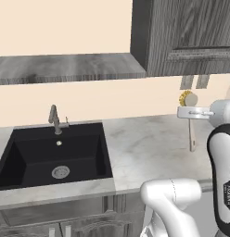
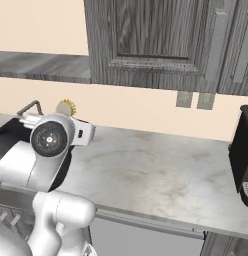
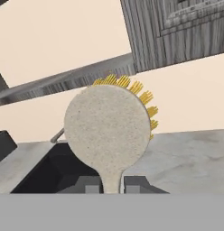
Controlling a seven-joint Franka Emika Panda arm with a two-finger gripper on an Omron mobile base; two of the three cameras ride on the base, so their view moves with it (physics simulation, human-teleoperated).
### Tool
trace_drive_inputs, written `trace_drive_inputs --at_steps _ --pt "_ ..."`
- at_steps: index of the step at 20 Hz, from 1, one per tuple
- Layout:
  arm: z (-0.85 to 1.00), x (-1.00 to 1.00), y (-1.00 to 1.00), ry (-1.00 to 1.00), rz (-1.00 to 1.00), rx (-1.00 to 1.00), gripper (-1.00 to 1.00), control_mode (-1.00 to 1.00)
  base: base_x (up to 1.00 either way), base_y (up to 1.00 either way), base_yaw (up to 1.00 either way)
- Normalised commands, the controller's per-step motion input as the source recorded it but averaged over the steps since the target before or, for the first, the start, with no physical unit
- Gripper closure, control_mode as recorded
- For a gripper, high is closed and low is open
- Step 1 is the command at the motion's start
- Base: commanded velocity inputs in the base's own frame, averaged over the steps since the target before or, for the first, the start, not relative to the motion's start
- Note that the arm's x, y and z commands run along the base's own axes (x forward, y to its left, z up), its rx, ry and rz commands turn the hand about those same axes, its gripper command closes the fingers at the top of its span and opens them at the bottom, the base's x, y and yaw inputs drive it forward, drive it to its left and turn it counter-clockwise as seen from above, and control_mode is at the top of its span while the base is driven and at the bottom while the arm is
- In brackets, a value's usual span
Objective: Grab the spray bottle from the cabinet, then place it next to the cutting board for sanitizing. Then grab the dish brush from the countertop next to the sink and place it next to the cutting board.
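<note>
My gripper (image 3: pixel 111 185) is shut on the dish brush (image 3: pixel 107 131), gripping the pale wooden handle just below the round head with yellow bristles. The brush (image 1: pixel 187 98) stands upright with its head up. Its handle hangs down past the gripper (image 1: pixel 191 113) over the marbled countertop (image 1: pixel 149 148), to the right of the black sink (image 1: pixel 56 152). The brush head (image 2: pixel 66 106) peeks above the arm in the right base view. The dark grey cabinet (image 2: pixel 161 40) hangs above with its doors closed. The spray bottle and the cutting board are out of view.
A thin steel faucet (image 1: pixel 54 119) stands behind the sink. A grey shelf (image 1: pixel 66 67) runs along the wall at the left. A black appliance (image 2: pixel 243 160) sits at the right end of the counter (image 2: pixel 146 170), to the right of two wall outlets (image 2: pixel 195 100).
</note>
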Motion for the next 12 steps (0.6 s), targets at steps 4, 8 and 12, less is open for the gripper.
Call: trace_drive_inputs --at_steps 4,8,12 --pt "0.07 -0.11 0.0 -0.03 0.01 0.01 1.0 1.0 -0.34 0.01 0.0" --pt "0.0 0.0 0.0 0.0 0.0 0.0 1.0 1.0 -0.51 0.52 0.04" --pt "0.0 0.0 0.0 0.0 0.0 0.0 1.0 1.0 -0.73 1.0 0.16"
